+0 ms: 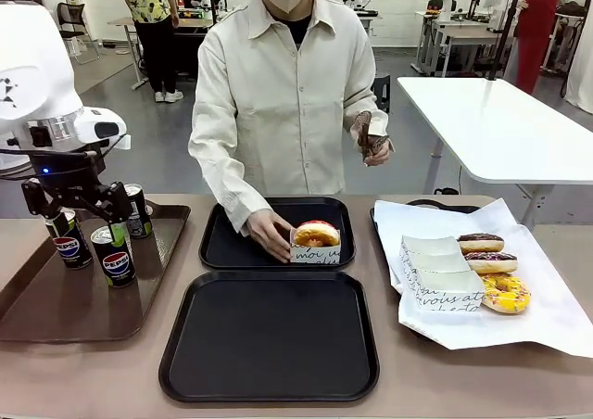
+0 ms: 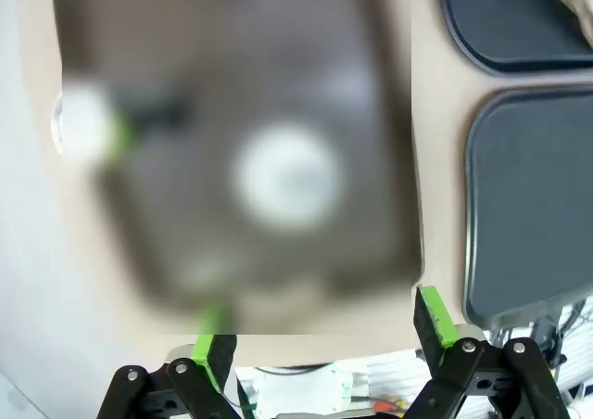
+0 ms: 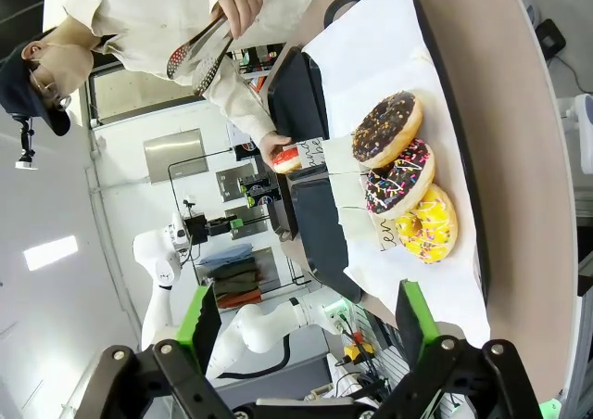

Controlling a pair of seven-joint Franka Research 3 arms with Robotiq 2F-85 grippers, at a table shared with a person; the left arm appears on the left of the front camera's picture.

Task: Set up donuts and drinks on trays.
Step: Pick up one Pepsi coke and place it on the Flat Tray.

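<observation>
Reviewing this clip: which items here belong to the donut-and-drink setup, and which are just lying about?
Job: pink sleeved donut; three donuts at right; Pepsi cans; far black tray; near black tray.
Incidental: brown tray under the cans; white paper sheet; tongs; white table behind.

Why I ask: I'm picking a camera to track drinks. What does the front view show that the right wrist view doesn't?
Front view: three Pepsi cans on the brown tray, the open left gripper above them. Right wrist view: the open right gripper. Both: three donuts on white paper, and the person's hand holding a pink donut on the far black tray.
</observation>
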